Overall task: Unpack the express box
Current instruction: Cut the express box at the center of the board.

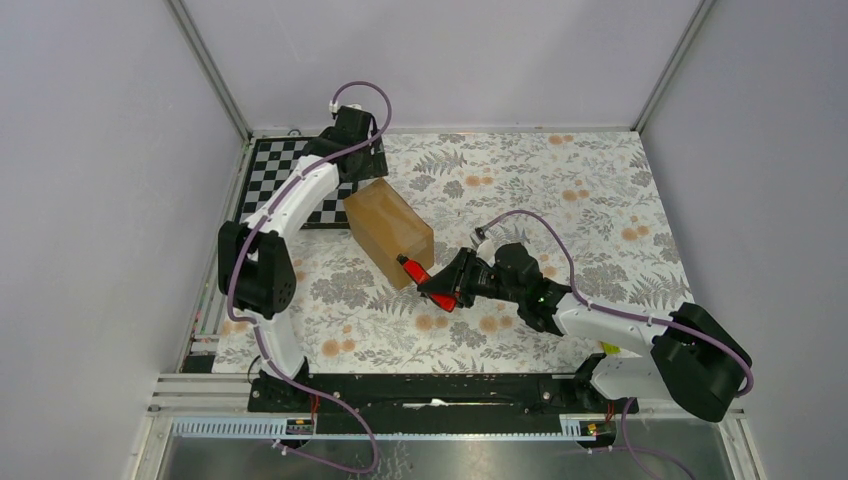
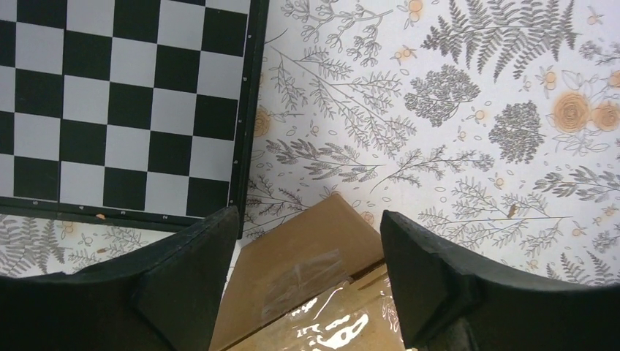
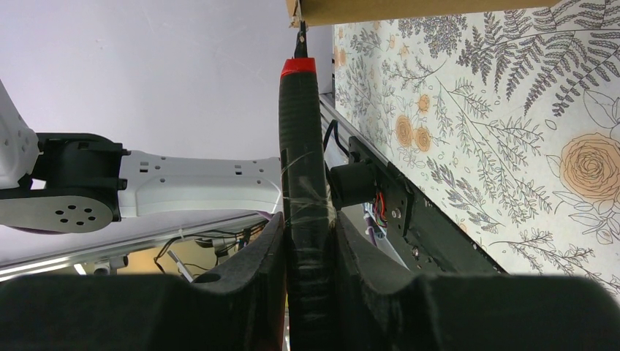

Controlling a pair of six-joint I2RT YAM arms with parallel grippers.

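Observation:
The express box (image 1: 388, 232) is a brown carton with clear tape, lying on the flowered cloth left of centre. My left gripper (image 1: 362, 168) hangs over its far end. In the left wrist view the left gripper (image 2: 308, 219) is open, its two fingers astride the taped end of the box (image 2: 314, 270) without closing on it. My right gripper (image 1: 447, 285) is shut on a black cutter with a red tip (image 1: 411, 266) at the box's near end. In the right wrist view the right gripper (image 3: 308, 227) holds the cutter (image 3: 303, 146), whose blade tip touches the box's edge (image 3: 409, 9).
A black-and-white chessboard (image 1: 290, 165) lies at the far left, right behind the box; it also shows in the left wrist view (image 2: 124, 95). The flowered cloth (image 1: 560, 190) covers the table. Grey walls enclose the cell. A black rail (image 1: 440, 385) runs along the near edge.

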